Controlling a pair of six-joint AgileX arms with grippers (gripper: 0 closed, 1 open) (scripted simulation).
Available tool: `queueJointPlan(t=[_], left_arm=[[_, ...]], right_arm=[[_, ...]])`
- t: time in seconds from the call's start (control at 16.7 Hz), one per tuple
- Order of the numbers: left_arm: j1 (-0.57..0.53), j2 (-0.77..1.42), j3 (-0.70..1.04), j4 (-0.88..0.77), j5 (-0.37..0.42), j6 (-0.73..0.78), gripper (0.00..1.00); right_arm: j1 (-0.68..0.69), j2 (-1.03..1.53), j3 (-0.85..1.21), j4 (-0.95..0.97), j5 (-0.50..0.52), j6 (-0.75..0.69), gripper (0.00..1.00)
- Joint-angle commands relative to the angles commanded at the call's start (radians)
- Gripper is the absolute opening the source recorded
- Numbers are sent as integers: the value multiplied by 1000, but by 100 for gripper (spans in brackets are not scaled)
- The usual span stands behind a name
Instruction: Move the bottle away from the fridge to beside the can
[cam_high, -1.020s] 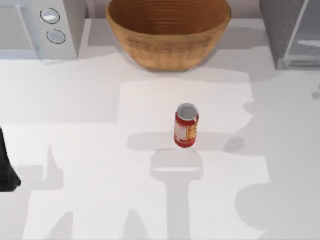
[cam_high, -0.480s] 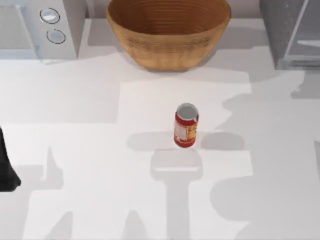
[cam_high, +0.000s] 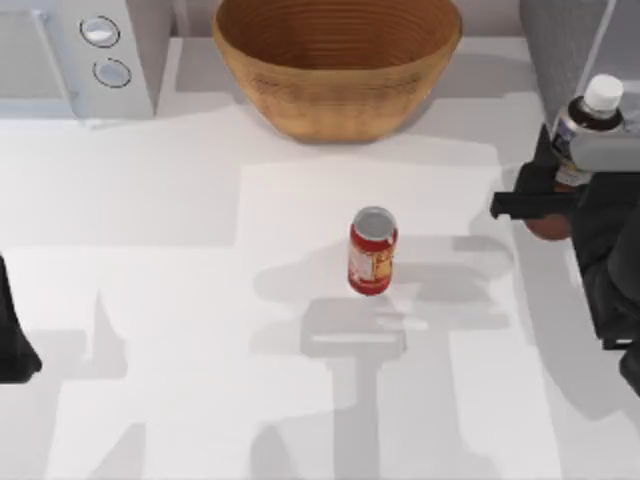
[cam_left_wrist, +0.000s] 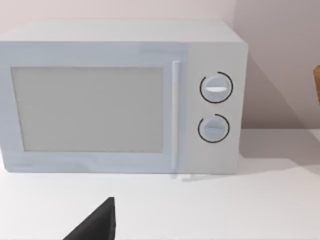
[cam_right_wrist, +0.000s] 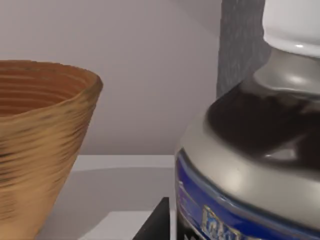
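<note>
Tabletop's right edge: bottle (cam_high: 588, 125) within right gripper (cam_high: 560, 190) (upright).

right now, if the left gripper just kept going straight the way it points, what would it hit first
Most likely the white microwave: the left wrist view looks squarely at its door across bare table, with nothing between. The left gripper is parked at the table's left edge; depth is hard to judge.

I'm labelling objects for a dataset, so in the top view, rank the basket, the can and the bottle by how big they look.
1. The woven basket, clearly the largest.
2 and 3. The can and the bottle look alike. The right gripper hides part of the bottle, so I will not rank them.
</note>
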Motion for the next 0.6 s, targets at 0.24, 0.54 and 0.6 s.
queueJointPlan(t=[0.24,0.54,0.6], left_arm=[[0,0,0,0,0,0,100],[0,0,0,0,0,0,100],[0,0,0,0,0,0,100]], right_arm=[[131,7,-54,60,131,-3,0],[133,6,-53,59,133,-1,0],[134,6,-54,60,134,-1,0]])
